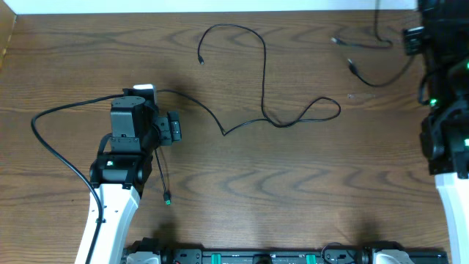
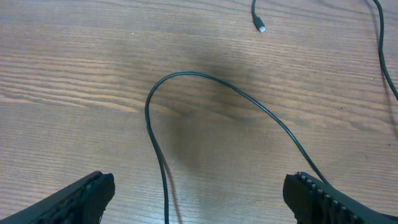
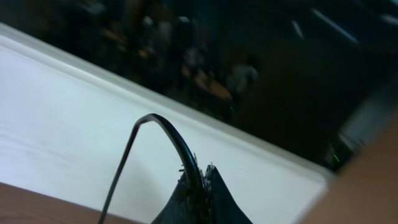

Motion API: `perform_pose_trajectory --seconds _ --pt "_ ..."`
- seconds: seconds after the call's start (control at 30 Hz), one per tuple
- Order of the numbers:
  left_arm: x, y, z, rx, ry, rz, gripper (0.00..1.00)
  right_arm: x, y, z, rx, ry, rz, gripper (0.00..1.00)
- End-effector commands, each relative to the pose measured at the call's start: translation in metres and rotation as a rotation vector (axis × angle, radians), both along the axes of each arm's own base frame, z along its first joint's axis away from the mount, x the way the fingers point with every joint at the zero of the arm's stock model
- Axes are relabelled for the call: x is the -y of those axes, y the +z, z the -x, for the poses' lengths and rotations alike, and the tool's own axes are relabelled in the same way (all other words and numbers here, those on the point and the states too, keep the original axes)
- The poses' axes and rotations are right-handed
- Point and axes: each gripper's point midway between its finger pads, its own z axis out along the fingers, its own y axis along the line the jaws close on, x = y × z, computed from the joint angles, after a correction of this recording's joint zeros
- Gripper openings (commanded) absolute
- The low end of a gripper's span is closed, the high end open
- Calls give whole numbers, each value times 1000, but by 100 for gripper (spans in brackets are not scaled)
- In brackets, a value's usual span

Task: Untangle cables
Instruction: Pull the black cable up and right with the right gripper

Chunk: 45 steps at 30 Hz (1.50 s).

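A long thin black cable point(image 1: 265, 81) winds over the wooden table from a plug end point(image 1: 200, 61) through a loop point(image 1: 322, 110) toward my left gripper point(image 1: 146, 94). In the left wrist view this cable point(image 2: 186, 74) bends and runs back between the open jaws point(image 2: 199, 193), lying on the table untouched. Its plug point(image 2: 260, 26) lies farther ahead. A second black cable point(image 1: 366, 44) lies at the far right. My right gripper point(image 3: 202, 177) is shut on a black cable point(image 3: 158, 124) and holds it up toward the white wall. In the overhead view it point(image 1: 418, 35) is at the top right corner.
A thin cord with a green tip point(image 1: 167, 198) hangs beside the left arm. A thicker black arm wire point(image 1: 51, 139) loops out at the left. The white wall edge runs along the table's far side point(image 1: 220, 6). Equipment lines the front edge point(image 1: 256, 257).
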Motion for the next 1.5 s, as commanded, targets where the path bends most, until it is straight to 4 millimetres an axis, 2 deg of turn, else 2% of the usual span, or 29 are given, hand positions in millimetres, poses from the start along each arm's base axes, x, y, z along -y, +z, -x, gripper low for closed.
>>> perform_pose_trajectory --seconds 0.0,0.1,0.37,0.5,0.63,0.93,1.07,1.17,1.2,1.3,1.47 --pt "-4 2 1 6 17 -5 92 39 -12 -12 -29 -101 -29 1" --pt "-4 2 1 6 17 -5 92 71 -29 -22 -67 -173 -33 1" --pt "-4 2 1 6 17 -5 92 157 -93 -53 -187 -341 -84 2" --pt "-4 2 1 6 17 -5 92 177 -116 -67 -211 -371 -91 1" --pt "-4 2 1 6 17 -5 92 196 -149 -81 -263 -396 -103 1" --pt "-4 2 1 6 17 -5 92 237 -251 -103 -437 -450 -145 2" --pt "-4 2 1 6 17 -5 92 249 -298 -106 -520 -466 -167 20" --pt "-4 2 1 6 17 -5 92 254 -329 -105 -582 -475 -189 50" --pt "-4 2 1 6 17 -5 92 255 -336 -105 -591 -478 -206 55" --pt "-4 2 1 6 17 -5 92 257 -345 -103 -589 -499 -283 68" --pt "-4 2 1 6 17 -5 92 262 -335 -102 -517 -532 -410 77"
